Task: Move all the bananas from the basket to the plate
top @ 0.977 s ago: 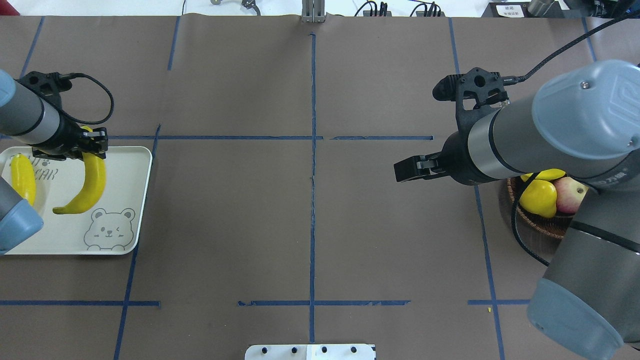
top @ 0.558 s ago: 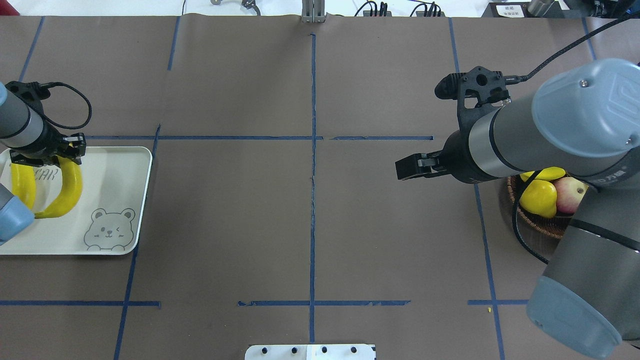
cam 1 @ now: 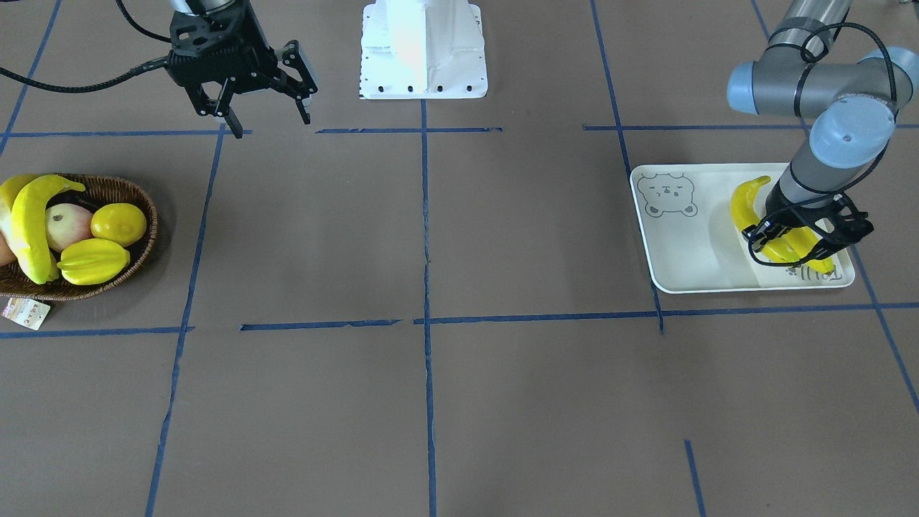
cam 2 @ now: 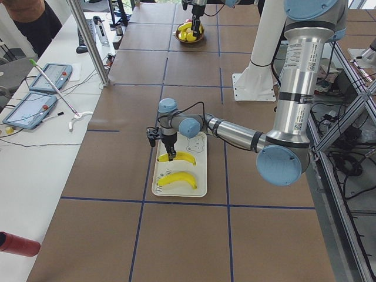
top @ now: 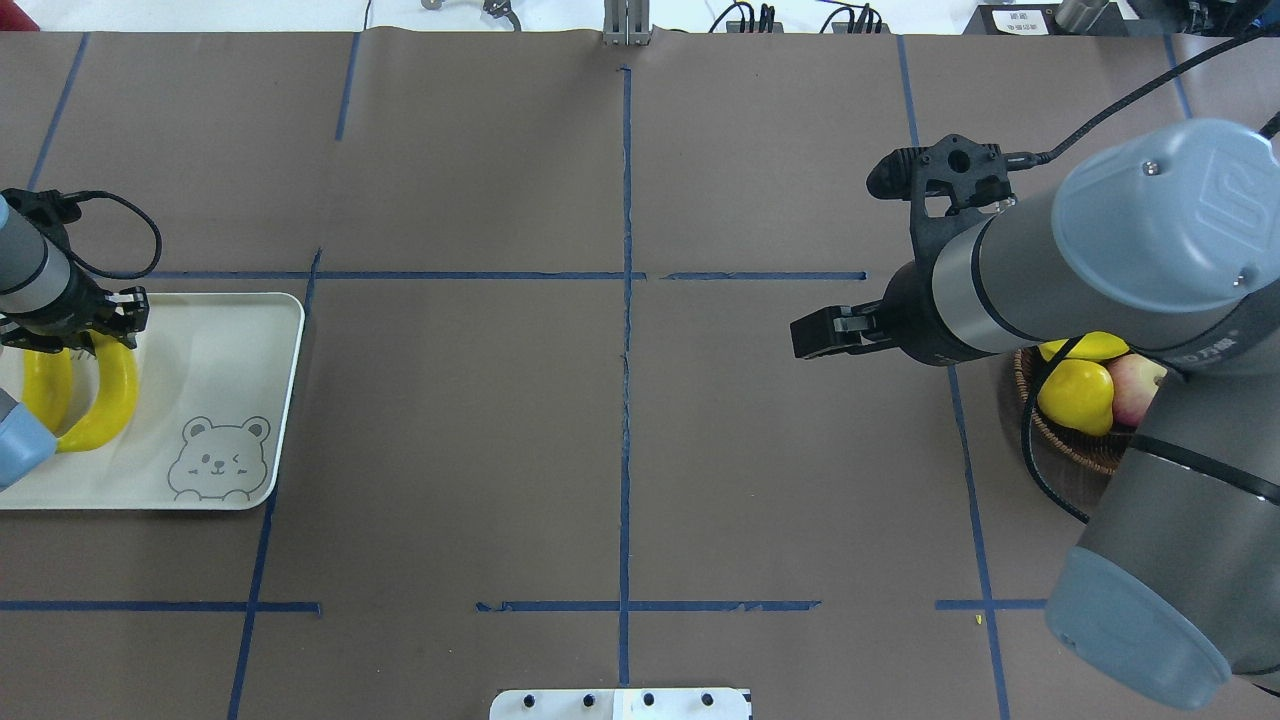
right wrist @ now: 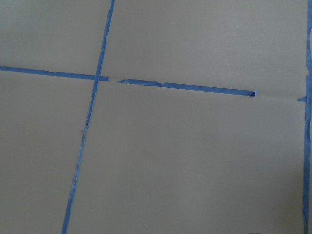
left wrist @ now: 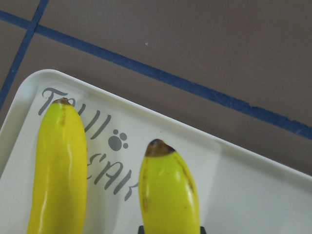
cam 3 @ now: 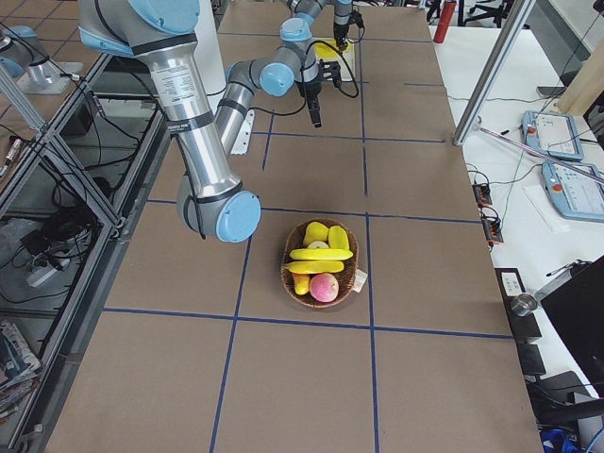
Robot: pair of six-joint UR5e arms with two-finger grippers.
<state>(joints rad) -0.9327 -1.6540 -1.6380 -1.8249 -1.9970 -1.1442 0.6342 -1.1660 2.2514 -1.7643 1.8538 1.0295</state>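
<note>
Left gripper [top: 95,338]: low over the far end of the flat white rectangular plate with the grey bear-face drawing [top: 220,350]. Jaws clamped on the stem end of a long, curved, bright-yellow banana [top: 120,410]. The rest of this held banana curves away over the plate's surface. Cannot tell whether it touches the plate or hangs just above it. In the left wrist view its dark tip lies beside the grey lettering.

A second long bright-yellow banana [top: 45,385] lies flat on the plate just beside the held one, on the side away from the bench centre. The two run roughly parallel, with a narrow gap showing between them in the wrist view. This one lies across part of the lettering.

Right gripper [cam 1: 271,122]: raised over the bare brown paper-covered bench [top: 450,430], jaws wide apart and holding nothing. It is well apart from the basket, near a crossing of the blue tape lines [top: 626,200].

Shallow round dark-brown wicker basket [cam 1: 141,253]: at the bench's right end, far from the plate. It holds:
- one curved yellow banana [cam 1: 29,230] draped over the other fruit
- another yellow banana [cam 1: 8,190] behind it, partly cut off by the picture edge
- a red-and-yellow apple [cam 1: 68,221]
- a round yellow lemon [cam 1: 118,222]
- a ridged yellow starfruit [cam 1: 93,262]

A small paper tag [cam 1: 25,310] lies on the bench against the basket's rim.
</note>
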